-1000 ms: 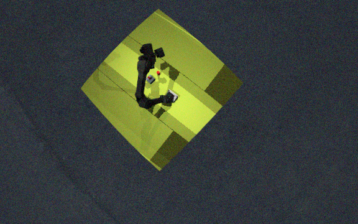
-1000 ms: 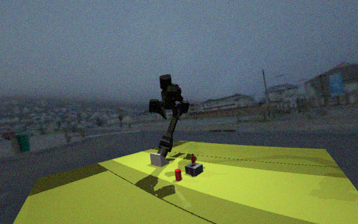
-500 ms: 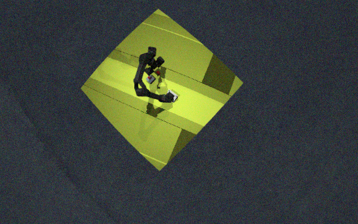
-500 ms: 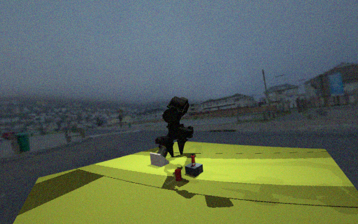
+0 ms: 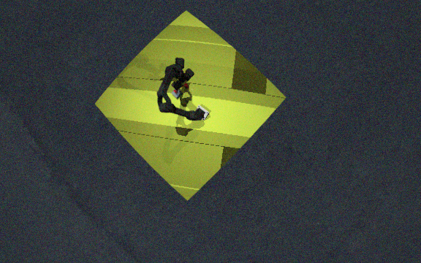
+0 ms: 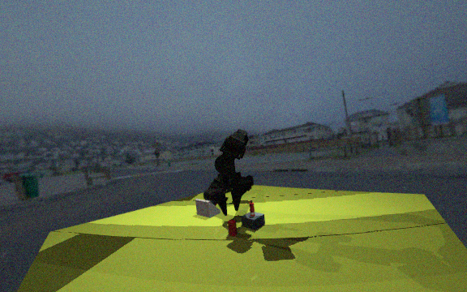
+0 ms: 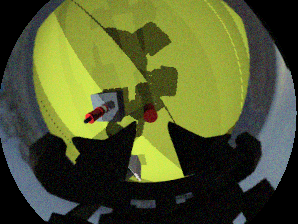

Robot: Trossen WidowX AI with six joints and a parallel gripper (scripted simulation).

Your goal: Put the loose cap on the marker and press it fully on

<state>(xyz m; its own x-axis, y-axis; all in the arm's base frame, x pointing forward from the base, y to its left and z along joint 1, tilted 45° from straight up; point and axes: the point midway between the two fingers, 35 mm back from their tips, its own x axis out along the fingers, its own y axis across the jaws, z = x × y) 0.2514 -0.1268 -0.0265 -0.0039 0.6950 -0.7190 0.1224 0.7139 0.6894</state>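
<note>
The red cap (image 5: pixel 186 86) (image 6: pixel 232 228) (image 7: pixel 150 113) stands on the yellow table, apart from the holder. The dark-sided holder block (image 5: pixel 176 94) (image 6: pixel 254 221) (image 7: pixel 101 98) stands beside it. The red marker (image 6: pixel 251 208) (image 7: pixel 95 115) is upright in the block, with its dark tip bare. My gripper (image 6: pixel 231 212) (image 7: pixel 152 123) is open, with nothing between its fingers. It points down and hangs above the table. In the wrist view the cap shows just beyond the gap between the fingertips. In the top view the fingertips are hard to make out.
The arm's pale base plate (image 5: pixel 205 112) (image 6: pixel 206 208) stands on the yellow table (image 5: pixel 251 113) (image 6: pixel 339 211) (image 7: pixel 200 65). In the wrist view the holder and marker are left of the cap. The arm's dark shadows fall around the cap.
</note>
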